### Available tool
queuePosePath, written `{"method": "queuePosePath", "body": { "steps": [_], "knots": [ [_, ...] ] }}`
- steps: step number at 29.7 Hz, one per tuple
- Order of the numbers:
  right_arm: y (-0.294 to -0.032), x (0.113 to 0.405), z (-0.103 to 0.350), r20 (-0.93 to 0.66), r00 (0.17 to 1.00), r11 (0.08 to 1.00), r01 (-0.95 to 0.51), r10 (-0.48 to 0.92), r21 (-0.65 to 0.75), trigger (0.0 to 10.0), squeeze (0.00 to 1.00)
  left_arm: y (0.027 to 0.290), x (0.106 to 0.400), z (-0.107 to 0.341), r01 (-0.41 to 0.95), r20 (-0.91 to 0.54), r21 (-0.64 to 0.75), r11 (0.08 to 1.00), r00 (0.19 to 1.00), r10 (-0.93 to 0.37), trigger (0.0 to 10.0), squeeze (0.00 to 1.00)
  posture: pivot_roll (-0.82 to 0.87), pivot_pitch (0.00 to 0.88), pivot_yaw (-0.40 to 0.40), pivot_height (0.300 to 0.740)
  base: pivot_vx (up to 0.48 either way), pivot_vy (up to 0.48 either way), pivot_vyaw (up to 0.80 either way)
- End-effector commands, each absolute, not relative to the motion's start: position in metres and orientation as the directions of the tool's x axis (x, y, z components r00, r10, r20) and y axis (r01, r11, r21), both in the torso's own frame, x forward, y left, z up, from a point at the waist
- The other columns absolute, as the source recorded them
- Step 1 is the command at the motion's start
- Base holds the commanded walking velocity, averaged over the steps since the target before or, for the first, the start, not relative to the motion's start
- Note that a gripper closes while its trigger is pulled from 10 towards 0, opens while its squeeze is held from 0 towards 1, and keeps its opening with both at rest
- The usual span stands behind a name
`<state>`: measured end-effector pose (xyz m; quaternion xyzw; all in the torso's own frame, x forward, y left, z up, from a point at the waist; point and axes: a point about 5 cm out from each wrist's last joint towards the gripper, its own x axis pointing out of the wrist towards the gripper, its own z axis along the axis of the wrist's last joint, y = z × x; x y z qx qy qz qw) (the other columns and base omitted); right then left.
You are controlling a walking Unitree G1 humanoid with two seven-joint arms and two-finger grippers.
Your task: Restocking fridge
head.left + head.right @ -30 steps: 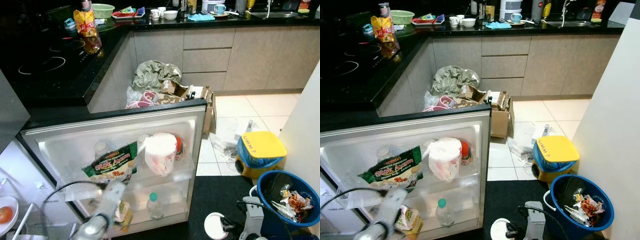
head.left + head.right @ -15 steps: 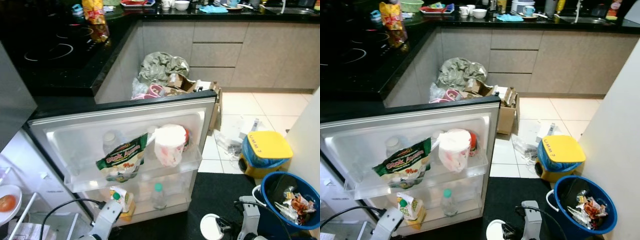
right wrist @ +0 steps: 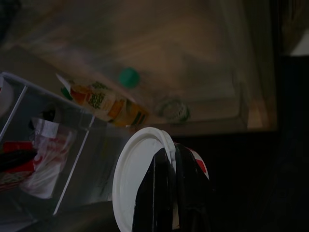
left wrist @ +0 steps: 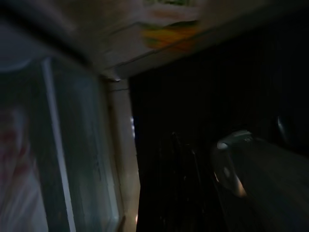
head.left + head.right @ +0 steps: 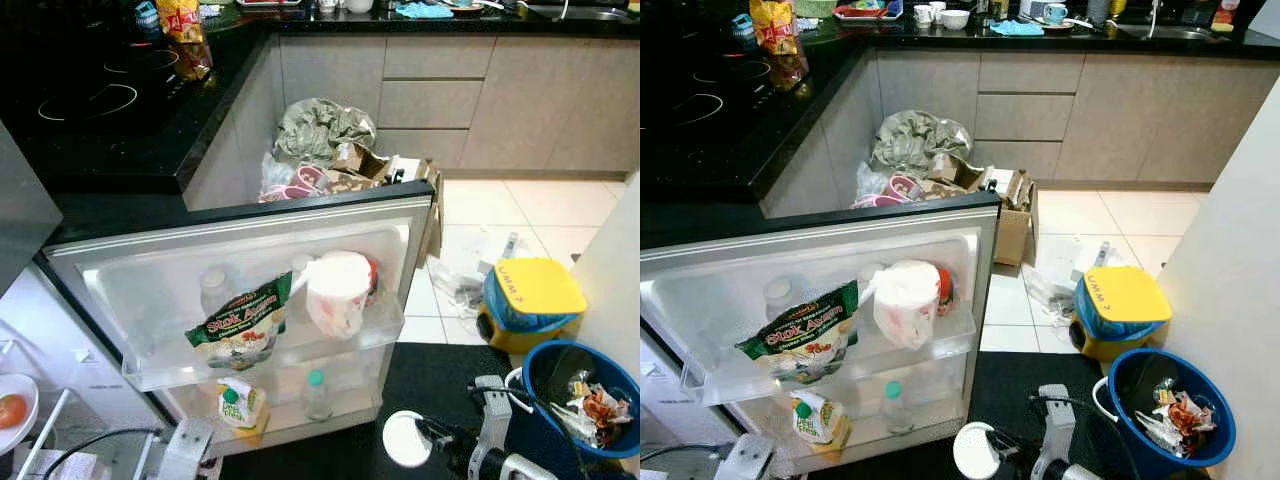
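The open fridge door (image 5: 250,222) carries a green snack bag (image 5: 240,325), a white bag (image 5: 338,292) and bottles on its upper shelf. On the lower shelf stand a juice pouch (image 5: 240,407) with a green cap and a small water bottle (image 5: 316,395). My right gripper (image 5: 428,436) is low in front of the door, shut on a white-lidded container (image 5: 403,440). The right wrist view shows its black fingers (image 3: 161,188) clamped on the lid's rim (image 3: 135,179), facing the lower shelf. My left arm (image 5: 185,445) hangs low beside the door's bottom left.
A blue bucket (image 5: 585,400) of trash and a yellow-lidded bin (image 5: 530,300) stand on the right. A cardboard box (image 5: 400,180) and bags lie behind the door. A black mat (image 5: 440,375) covers the floor in front. A plate with a tomato (image 5: 12,408) sits inside the fridge at left.
My left arm has dropped back from the lower door shelf, leaving the juice pouch standing there. My right gripper has moved left toward the door with the container. The camera shifted slightly.
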<state>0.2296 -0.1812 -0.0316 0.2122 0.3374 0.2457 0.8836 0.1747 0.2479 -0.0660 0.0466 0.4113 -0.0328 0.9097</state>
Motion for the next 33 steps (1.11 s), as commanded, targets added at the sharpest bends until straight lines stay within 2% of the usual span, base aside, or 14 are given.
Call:
{"method": "queuePosePath", "body": {
  "steps": [1, 2, 7, 11, 17, 33],
  "knots": [
    [-0.180, 0.230, -0.033, -0.502, 0.655, 0.801, -0.288, 0.565, 0.525, 10.0, 0.00, 0.244, 0.170, -0.070, 0.070, -0.754, 0.044, 0.997, 0.657, -0.013, 10.0, 0.00, -0.04, 0.040, -0.008, 0.740, 0.000, 0.000, 0.00],
    [-0.179, 0.232, -0.033, -0.509, 0.670, 0.819, -0.280, 0.541, 0.501, 10.0, 0.00, 0.241, 0.172, -0.070, 0.061, -0.745, 0.044, 0.997, 0.666, -0.008, 10.0, 0.00, -0.04, 0.039, -0.006, 0.740, 0.000, 0.000, 0.00],
    [-0.168, 0.240, -0.025, -0.448, 0.685, 0.782, -0.301, 0.575, 0.546, 10.0, 0.00, 0.233, 0.175, -0.072, 0.085, -0.750, 0.029, 0.996, 0.661, -0.034, 10.0, 0.00, -0.04, 0.037, -0.002, 0.740, 0.000, 0.000, 0.00],
    [-0.160, 0.240, -0.018, -0.411, 0.638, 0.732, -0.385, 0.651, 0.562, 10.0, 0.00, 0.232, 0.175, -0.073, 0.102, -0.761, 0.033, 0.994, 0.648, -0.041, 10.0, 0.00, -0.04, 0.034, 0.003, 0.740, 0.000, 0.000, 0.00],
    [-0.159, 0.243, -0.016, -0.410, 0.642, 0.736, -0.392, 0.649, 0.551, 10.0, 0.00, 0.230, 0.177, -0.072, 0.103, -0.754, 0.029, 0.994, 0.655, -0.046, 10.0, 0.00, -0.04, 0.032, 0.009, 0.740, 0.000, 0.000, 0.80],
    [-0.153, 0.244, -0.001, -0.346, 0.587, 0.658, -0.477, 0.732, 0.583, 10.0, 0.00, 0.219, 0.189, -0.069, 0.151, -0.734, 0.014, 0.988, 0.673, -0.093, 10.0, 0.00, -0.05, 0.031, 0.017, 0.740, 0.000, 0.000, 0.80]
  ]
}}
